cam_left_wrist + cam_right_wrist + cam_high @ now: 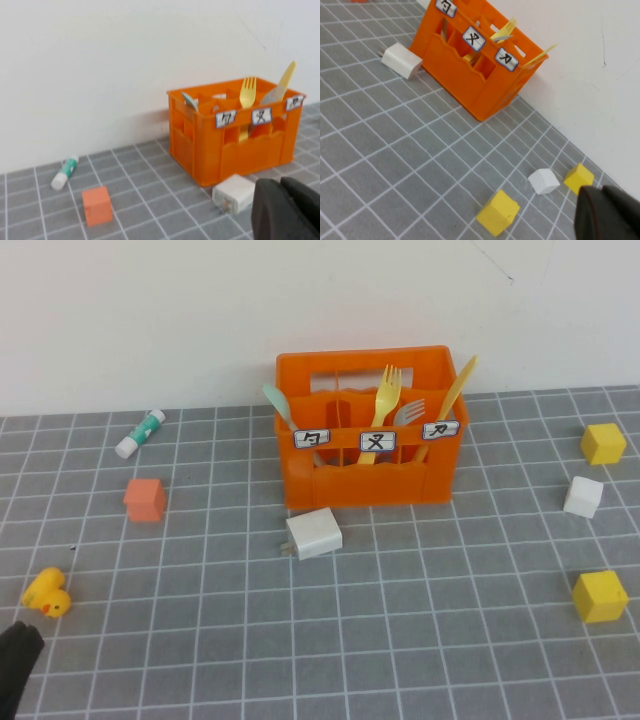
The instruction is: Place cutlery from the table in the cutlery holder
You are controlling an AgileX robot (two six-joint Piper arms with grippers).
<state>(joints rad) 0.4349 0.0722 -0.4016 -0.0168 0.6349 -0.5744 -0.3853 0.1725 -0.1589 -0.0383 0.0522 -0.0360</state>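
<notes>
**All four utensils standing in the orange crate; both arms pulled back**

The cutlery holder (365, 455), a bright orange plastic crate with handle slots, stands on the grey-tiled desk (400, 620) near the white wall. Three small white labels (376, 441) run across its front rail, each with a single black hand-drawn mark; the marks look like characters, but I cannot read them with confidence.

Inside the crate, the pale green spoon (277, 403) leans in the left compartment, the yellow fork (385, 400) stands upright in the middle, the grey fork (408, 412) tilts just beside it, and the yellow knife (455, 390) slants out of the right end.

The left gripper (282, 210) hangs raised at the near left edge of the desk, its dark fingers pressed together and holding nothing. The right gripper (607, 215) hangs over the right side, near the cubes, fingers likewise together and empty.

A white charger plug (313, 533) lies just in front of the crate. Elsewhere: a white-and-green tube (139, 432), an orange-pink cube (145, 499), a rubber duck (47, 592), two yellow cubes (600, 595) and a white cube (583, 496).
</notes>
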